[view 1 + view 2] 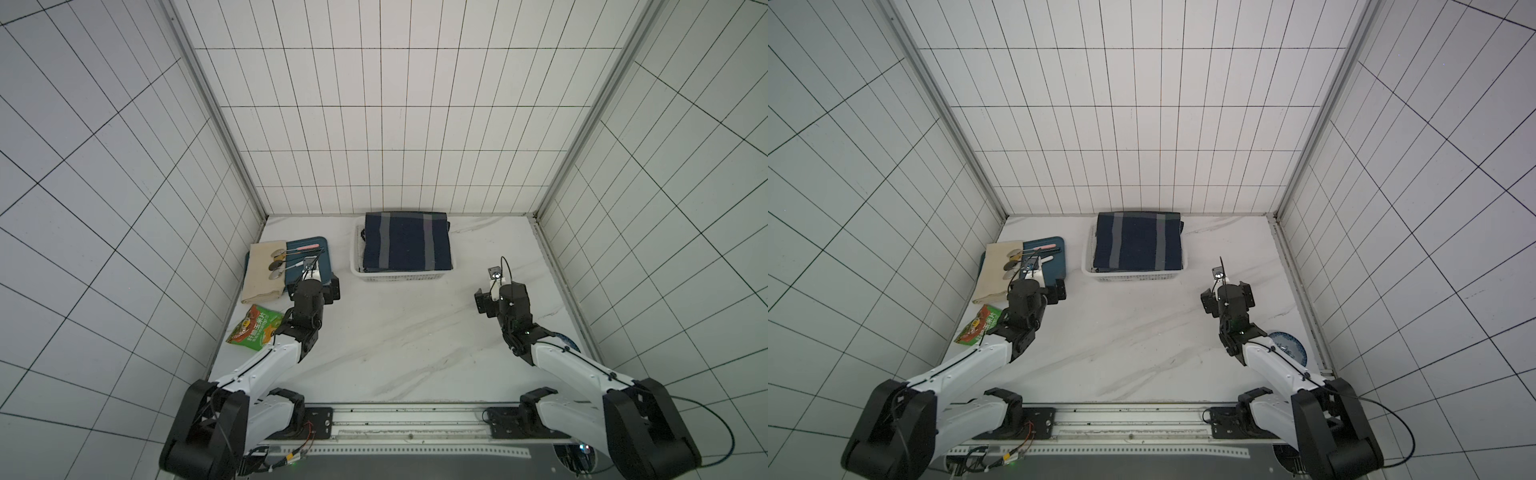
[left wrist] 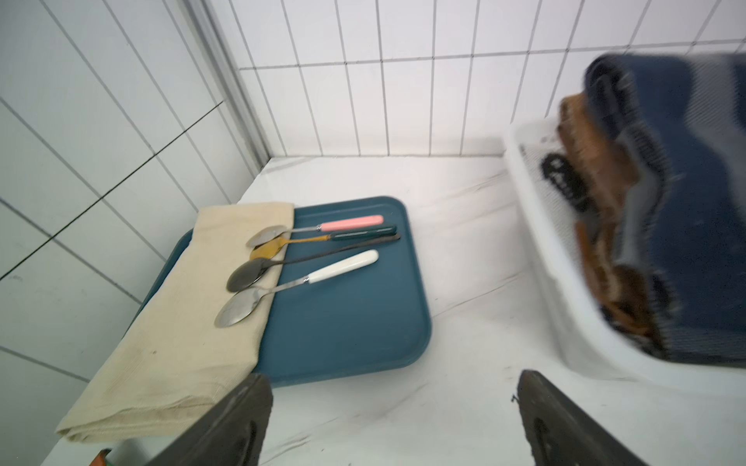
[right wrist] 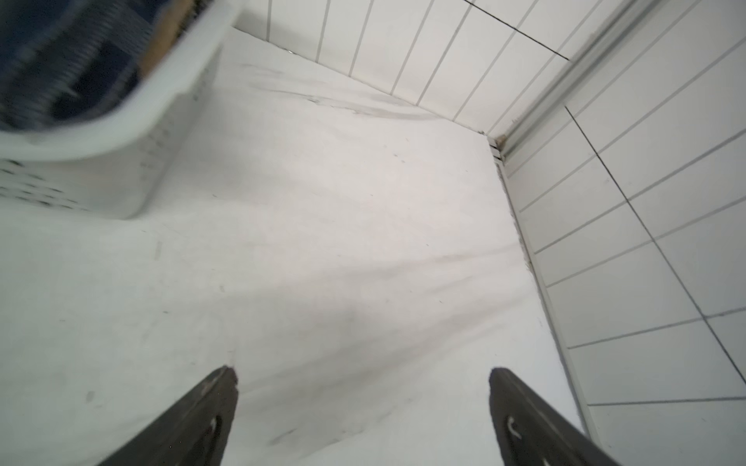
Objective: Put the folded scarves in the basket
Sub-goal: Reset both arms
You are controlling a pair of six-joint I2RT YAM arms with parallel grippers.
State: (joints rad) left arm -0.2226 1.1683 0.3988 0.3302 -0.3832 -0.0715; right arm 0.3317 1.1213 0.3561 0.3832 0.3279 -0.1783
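Scarf fills the basket; open table in front.

Count, from my remote station: one basket, one navy scarf on top. Brown layers beneath may be a second, too blurred to say. One blue tray, four spoons, one beige cloth, one snack packet, one patterned dish. Two arms: left end effector, right end effector.
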